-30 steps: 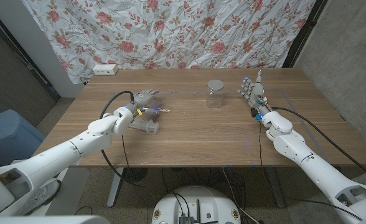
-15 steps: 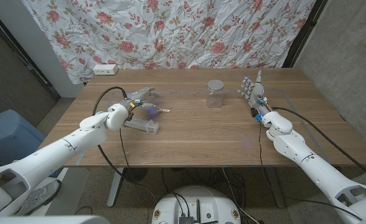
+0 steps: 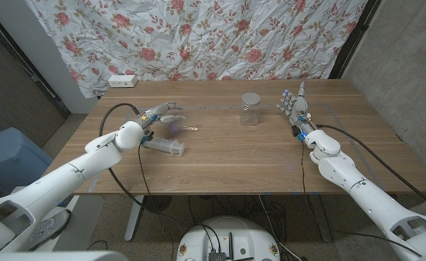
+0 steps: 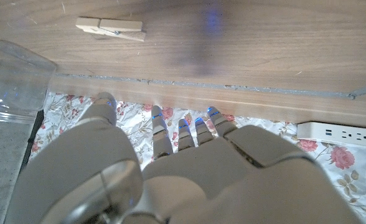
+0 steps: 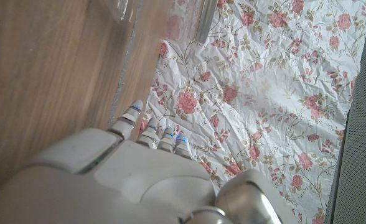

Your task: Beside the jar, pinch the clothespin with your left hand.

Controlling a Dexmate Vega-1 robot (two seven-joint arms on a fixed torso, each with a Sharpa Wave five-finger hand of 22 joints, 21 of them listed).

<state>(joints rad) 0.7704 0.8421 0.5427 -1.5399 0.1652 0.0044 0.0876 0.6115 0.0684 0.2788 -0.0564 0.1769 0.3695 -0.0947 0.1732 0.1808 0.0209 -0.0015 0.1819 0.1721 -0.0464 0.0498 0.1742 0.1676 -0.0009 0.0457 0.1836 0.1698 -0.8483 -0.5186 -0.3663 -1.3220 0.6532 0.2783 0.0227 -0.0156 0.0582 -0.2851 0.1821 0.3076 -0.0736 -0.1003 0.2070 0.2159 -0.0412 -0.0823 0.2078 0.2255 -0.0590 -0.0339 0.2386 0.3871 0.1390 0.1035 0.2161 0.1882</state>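
While the clothespin (image 3: 190, 129) lies free on the table (image 3: 227, 156), the left hand (image 3: 159, 114) hovers near it with fingers apart and holding nothing.

Clothespin: flat on the wood, well to the left of the jar (image 3: 251, 109), just beyond a clear plastic syringe (image 3: 164, 146); in the left wrist view it (image 4: 110, 28) lies apart from the fingertips (image 4: 160, 115). Right hand (image 3: 294, 104): held about level to the right of the jar, fingers straight and close together, gripping nothing. Flowered cloth (image 3: 198, 36) hangs behind the table; a white power strip (image 3: 122, 81) sits at the far left corner.
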